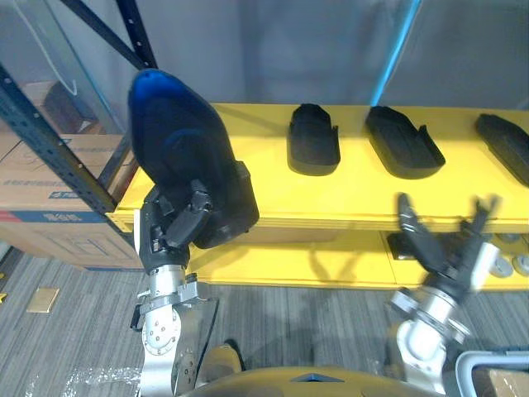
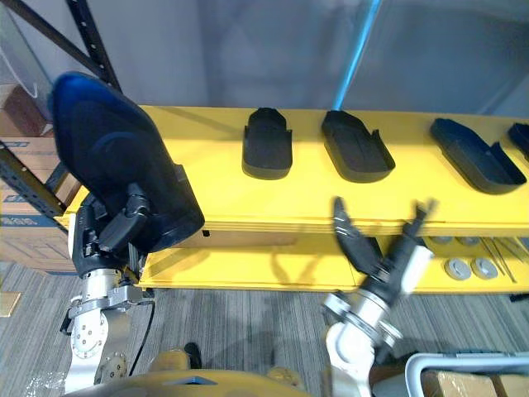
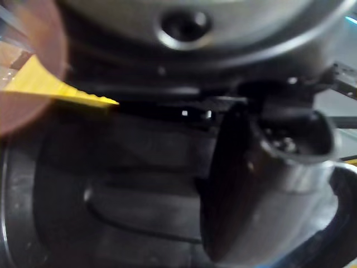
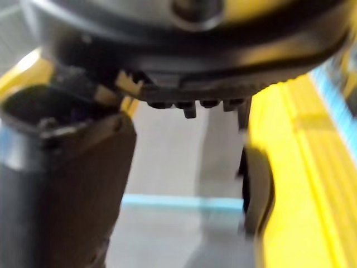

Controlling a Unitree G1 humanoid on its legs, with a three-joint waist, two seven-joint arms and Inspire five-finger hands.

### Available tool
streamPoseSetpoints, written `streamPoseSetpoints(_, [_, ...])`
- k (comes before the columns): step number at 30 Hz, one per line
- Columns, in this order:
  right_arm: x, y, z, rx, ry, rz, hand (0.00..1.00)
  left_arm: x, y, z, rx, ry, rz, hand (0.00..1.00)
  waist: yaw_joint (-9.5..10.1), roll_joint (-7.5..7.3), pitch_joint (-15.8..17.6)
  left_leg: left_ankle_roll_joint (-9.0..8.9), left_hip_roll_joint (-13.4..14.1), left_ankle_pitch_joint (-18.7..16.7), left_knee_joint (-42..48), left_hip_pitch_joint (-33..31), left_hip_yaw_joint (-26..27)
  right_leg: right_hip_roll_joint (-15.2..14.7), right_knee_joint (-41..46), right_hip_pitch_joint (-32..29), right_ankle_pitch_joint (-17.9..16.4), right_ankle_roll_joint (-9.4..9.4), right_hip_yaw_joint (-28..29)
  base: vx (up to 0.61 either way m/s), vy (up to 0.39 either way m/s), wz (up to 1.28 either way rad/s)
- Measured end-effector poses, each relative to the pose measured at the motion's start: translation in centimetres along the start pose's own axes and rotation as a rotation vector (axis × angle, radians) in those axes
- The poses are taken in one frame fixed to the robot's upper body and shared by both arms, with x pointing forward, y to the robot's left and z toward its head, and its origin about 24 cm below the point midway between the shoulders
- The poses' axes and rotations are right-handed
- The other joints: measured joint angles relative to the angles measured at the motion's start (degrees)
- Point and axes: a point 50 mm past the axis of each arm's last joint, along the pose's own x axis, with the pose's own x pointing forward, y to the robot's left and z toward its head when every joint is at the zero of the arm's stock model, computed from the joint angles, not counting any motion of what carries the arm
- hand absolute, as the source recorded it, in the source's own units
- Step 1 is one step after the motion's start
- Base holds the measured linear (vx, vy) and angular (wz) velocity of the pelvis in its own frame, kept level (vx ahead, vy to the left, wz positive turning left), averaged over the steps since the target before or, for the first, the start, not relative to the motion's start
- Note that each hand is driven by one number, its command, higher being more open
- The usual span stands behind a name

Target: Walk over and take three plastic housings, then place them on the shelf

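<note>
Big housing held by one end at the shelf's corner — a slip or a snag is the worry.

The left hand has its fingers curled round the lower end of a large, dark blue-black moulded plastic housing, which stands tilted over the left end of the yellow shelf. Most of its bulk sits above the grip, so it could pivot or slide out as it comes down. Set too near the front edge or the corner, it would likely tip off onto the floor. A wide swing could strike the dark steel rack brace or nudge the nearest black plastic housing lying on the shelf. The right hand holds nothing, fingers spread wide, just before the shelf's front edge — raised carelessly, it could knock that edge.
</note>
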Motion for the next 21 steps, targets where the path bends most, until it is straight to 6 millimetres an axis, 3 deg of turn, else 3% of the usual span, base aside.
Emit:
streamPoseSetpoints(3, [-0.4, -4.2, -4.0, -0.088, 0.177, -0.155, 1.0, 0.3, -0.1, -0.2, -0.007, 0.002, 0.022, 0.0, -1.37, -2.1, 1.1, -1.92, -0.8, 0.0, 6.4, -0.2, 1.6, -3.4, 0.8, 1.5, -0.4, 0.99, 1.4, 0.04, 0.149, -0.29])
streamPoseSetpoints(4, [-1.4, -5.8, -6.3, -0.093, 0.305, -0.193, 1.0, 0.1, -0.3, -0.8, -0.012, 0.026, 0.015, 0.0, -0.96, -0.99, 1.0, -0.13, 2.6, -3.1, 9.6, 0.5, 4.1, -3.7, 1.5, 1.6, -0.2, 1.84, 2.0, 0.0, 0.153, -0.59])
streamPoseSetpoints(5, [-1.9, -6.3, -7.5, -0.078, 0.382, -0.204, 1.0, 0.1, -0.3, -1.0, -0.012, 0.034, 0.016, 0.0, -0.5, 0.61, 1.2, -1.16, 4.4, -3.4, 9.3, 1.5, 4.5, -3.3, 2.9, 1.6, -1.8, 3.16, 3.3, -0.01, 0.178, -0.73])
streamPoseSetpoints(6, [-2.4, -6.5, -8.5, -0.073, 0.437, -0.209, 1.0, 0.1, -0.3, -1.1, -0.011, 0.04, 0.017, 0.0, -0.49, 1.06, 1.0, -1.94, 3.8, -5.5, 9.0, 2.2, 4.1, -3.8, 4.1, 1.1, -2.8, 3.77, 4.7, 0.02, 0.249, -0.5])
streamPoseSetpoints(8, [-6.4, -6.6, -12.4, -0.112, 0.722, -0.215, 1.0, 0.6, -0.6, -1.3, -0.006, 0.036, -0.007, 0.0, -1.12, 0.42, 0.6, -0.72, -0.3, -7.3, 8.7, 2.3, 5.0, -7.7, 5.7, -0.2, -3.9, 4.19, 6.2, 0.02, 0.29, -0.06])
streamPoseSetpoints(10, [-9.7, -7.1, -14.5, -0.169, 0.93, -0.176, 1.0, 1.0, -1.0, -1.1, -0.002, 0.019, -0.04, 0.0, -0.99, 0.86, 0.4, 0.45, -2.5, -9.0, 8.7, 1.4, 5.1, -10.0, 4.5, 0.3, -3.4, 4.05, 4.7, 0.04, 0.265, 0.32])
streamPoseSetpoints(11, [-11.4, -7.3, -15.3, -0.192, 1.038, -0.138, 1.0, 1.2, -1.2, -1.0, -0.005, 0.014, -0.054, 0.0, -0.55, 2.06, -0.1, 1.36, -3.3, -9.8, 8.6, 1.3, 5.2, -10.8, 4.7, 0.3, -0.4, 4.66, 3.9, 0.07, 0.256, 0.28])
streamPoseSetpoints(13, [-12.7, -8.0, -15.9, -0.208, 1.126, -0.125, 1.0, 1.4, -1.2, -0.9, 0.004, 0.012, -0.071, 0.0, 0.38, 3.8, -0.9, 1.51, -4.0, -9.6, 6.1, 3.5, 5.8, -11.4, 6.7, -0.4, 3.6, 3.36, 2.2, 0.08, 0.263, -0.06])
streamPoseSetpoints(14, [-12.8, -8.2, -16.0, -0.207, 1.138, -0.133, 1.0, 1.5, -1.2, -0.7, 0.006, 0.006, -0.081, 0.0, 0.47, 3.9, -0.9, 1.79, -4.2, -9.2, 4.8, 4.7, 6.1, -11.5, 7.5, -0.8, 4.6, 3.04, 1.1, 0.07, 0.225, -0.2])
streamPoseSetpoints(17, [-14.0, -8.2, -16.6, -0.216, 1.22, -0.089, 1.0, 3.1, -1.6, 0.2, 0.038, -0.042, -0.138, 0.0, 0.35, 2.64, -2.6, 1.33, -4.2, -5.4, -3.3, 6.7, 5.8, -7.2, 1.0, -2.1, 5.0, 2.48, -3.1, 0.05, 0.084, 0.03])
streamPoseSetpoints(19, [-14.9, -7.9, -16.9, -0.283, 1.271, 0.02, 1.0, 4.6, -2.3, 0.9, 0.068, -0.061, -0.19, 0.0, 0.24, -0.3, -3.1, 1.12, -4.2, -2.7, -6.7, 6.7, 5.5, -3.8, -6.5, -2.8, 11.1, 1.35, -5.1, 0.09, -0.059, 0.11])
streamPoseSetpoints(21, [-15.6, -8.1, -17.1, -0.276, 1.334, 0.053, 1.0, 5.1, -2.7, 0.6, 0.077, -0.024, -0.204, 0.0, -0.01, -0.92, -3.3, 0.45, -4.0, -2.1, -7.4, 6.7, 4.7, -3.0, -8.4, -1.8, 12.0, 1.89, -6.1, 0.09, -0.057, 0.13])
